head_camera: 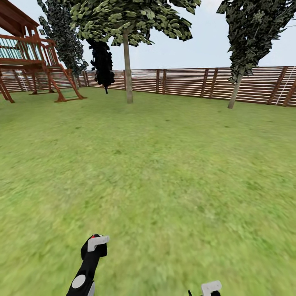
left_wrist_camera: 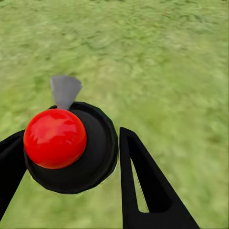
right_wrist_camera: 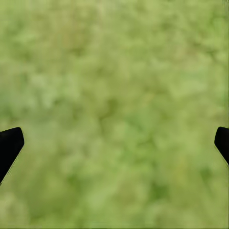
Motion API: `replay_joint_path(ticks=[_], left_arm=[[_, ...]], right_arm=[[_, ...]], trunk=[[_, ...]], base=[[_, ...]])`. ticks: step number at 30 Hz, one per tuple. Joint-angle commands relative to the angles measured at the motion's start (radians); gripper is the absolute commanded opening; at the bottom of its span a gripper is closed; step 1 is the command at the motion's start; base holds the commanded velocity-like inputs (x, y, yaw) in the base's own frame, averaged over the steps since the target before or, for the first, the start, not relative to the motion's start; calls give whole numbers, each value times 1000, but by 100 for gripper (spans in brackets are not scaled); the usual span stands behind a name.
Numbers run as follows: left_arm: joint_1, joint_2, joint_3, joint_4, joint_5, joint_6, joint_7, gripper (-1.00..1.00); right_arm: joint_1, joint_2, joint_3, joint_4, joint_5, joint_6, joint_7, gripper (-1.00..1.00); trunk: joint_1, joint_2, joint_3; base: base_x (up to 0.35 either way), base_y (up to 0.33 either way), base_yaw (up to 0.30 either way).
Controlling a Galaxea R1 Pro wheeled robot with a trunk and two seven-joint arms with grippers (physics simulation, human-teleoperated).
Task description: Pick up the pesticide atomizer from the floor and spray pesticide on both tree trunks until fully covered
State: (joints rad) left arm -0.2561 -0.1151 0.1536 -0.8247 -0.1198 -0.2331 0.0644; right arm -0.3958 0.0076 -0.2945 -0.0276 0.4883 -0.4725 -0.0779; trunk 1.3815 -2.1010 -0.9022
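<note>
Your left end effector is gripping the atomizer low over the grass; your right end effector is hanging wide open. Four trees are standing far ahead by the fence.

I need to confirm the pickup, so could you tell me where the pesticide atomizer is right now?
The black atomizer with the round red cap sits between the left gripper's fingers in the left wrist view, above grass; the head view shows it low left.

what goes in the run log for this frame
left gripper: shut on atomizer | right gripper: open, over grass | trees ahead by fence
</note>
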Motion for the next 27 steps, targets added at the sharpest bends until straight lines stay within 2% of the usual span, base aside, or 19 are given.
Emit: replay_joint_path(ticks=[1,27], left_arm=[[0,0,0,1,0,1,0,-100],[0,2,0,-6,4,3,-1,-100]], right_arm=[[0,0,0,0,0,0,0,100],[0,0,0,0,0,0,0,100]], trunk=[[0,0,0],[0,0,0]], base=[[338,0,0],[330,11,0]])
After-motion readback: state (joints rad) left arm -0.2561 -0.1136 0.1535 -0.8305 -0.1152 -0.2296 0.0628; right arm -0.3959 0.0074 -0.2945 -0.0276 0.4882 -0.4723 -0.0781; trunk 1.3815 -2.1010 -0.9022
